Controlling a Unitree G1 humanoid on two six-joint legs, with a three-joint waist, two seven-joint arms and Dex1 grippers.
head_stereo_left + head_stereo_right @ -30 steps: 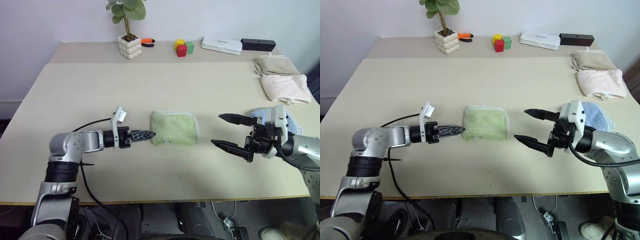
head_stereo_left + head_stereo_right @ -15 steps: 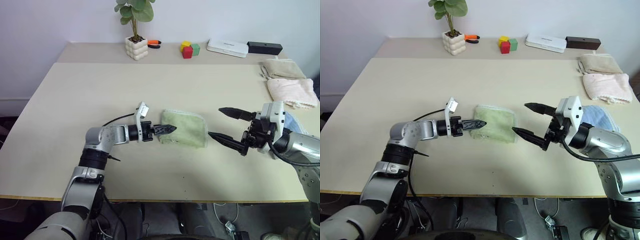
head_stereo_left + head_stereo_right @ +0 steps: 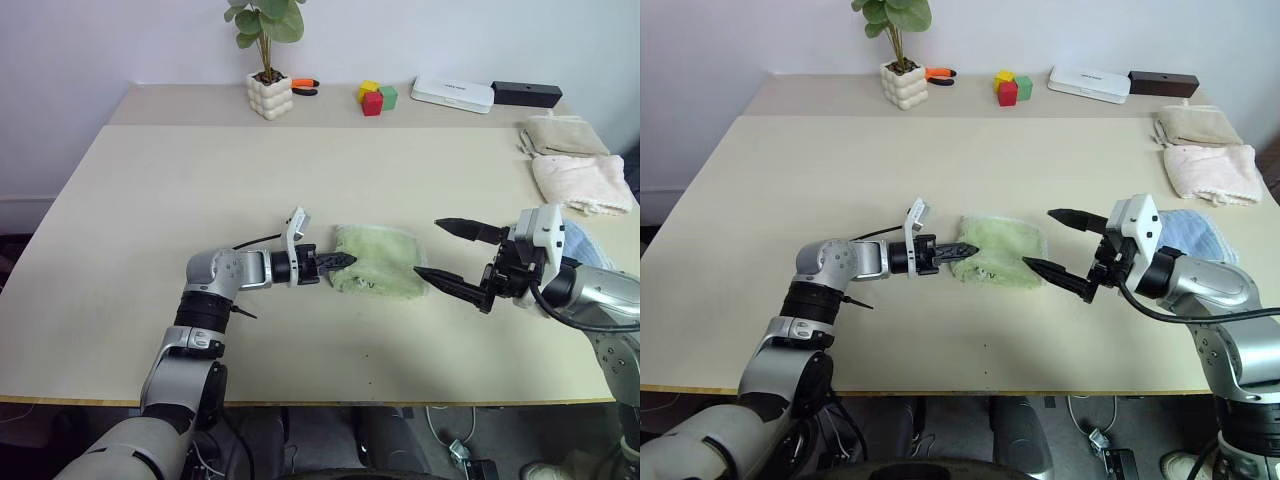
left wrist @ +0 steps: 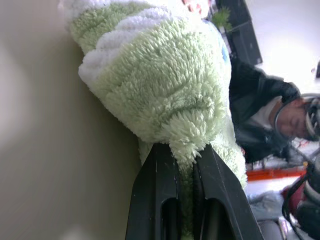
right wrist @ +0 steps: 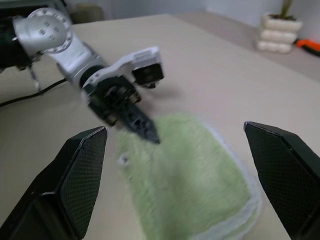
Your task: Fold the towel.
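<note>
Left gripper (image 3: 343, 262) pinches the green towel's (image 3: 385, 273) left edge.
The towel lies mid-table (image 3: 200, 180), bunched at the clamped side; the right gripper (image 3: 440, 250) hangs just beside it, fingers spread wide.

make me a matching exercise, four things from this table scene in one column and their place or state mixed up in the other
Things:
1. left pincer
2. right pincer
3. potted plant
4. pink towel

Place or state:
A. far edge of the table
B. open, off the cloth
C. folded, far right side
D. shut on the green towel

Pairs: 1-D, 2-B, 3-A, 4-C
</note>
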